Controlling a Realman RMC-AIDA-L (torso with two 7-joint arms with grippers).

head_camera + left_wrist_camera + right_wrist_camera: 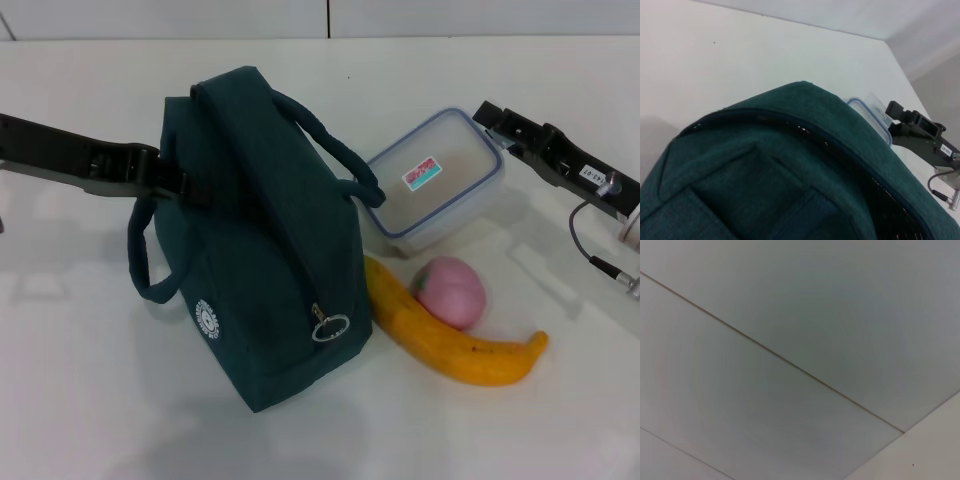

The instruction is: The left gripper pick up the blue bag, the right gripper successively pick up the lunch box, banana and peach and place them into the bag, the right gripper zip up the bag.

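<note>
The blue bag (pixel 265 250) stands on the white table, zipper pull (pixel 328 325) facing me. It fills much of the left wrist view (pixel 790 175). My left gripper (pixel 185 185) comes in from the left and is shut on the bag's left end, near the top. The clear lunch box (pixel 435 180) with a blue rim lies right of the bag; its corner shows in the left wrist view (pixel 872 117). The pink peach (pixel 452 292) rests against the yellow banana (pixel 450 345) in front of the box. My right gripper (pixel 495 122) is open and empty at the box's far right corner, also in the left wrist view (pixel 894 119).
The bag's handles (pixel 340 165) arch toward the lunch box, one loop (pixel 145 255) hanging at the left. The table's far edge meets a wall (pixel 330 20). The right wrist view shows only wall panels (pixel 800 360) and a bit of the table. A cable (pixel 590 250) hangs from the right arm.
</note>
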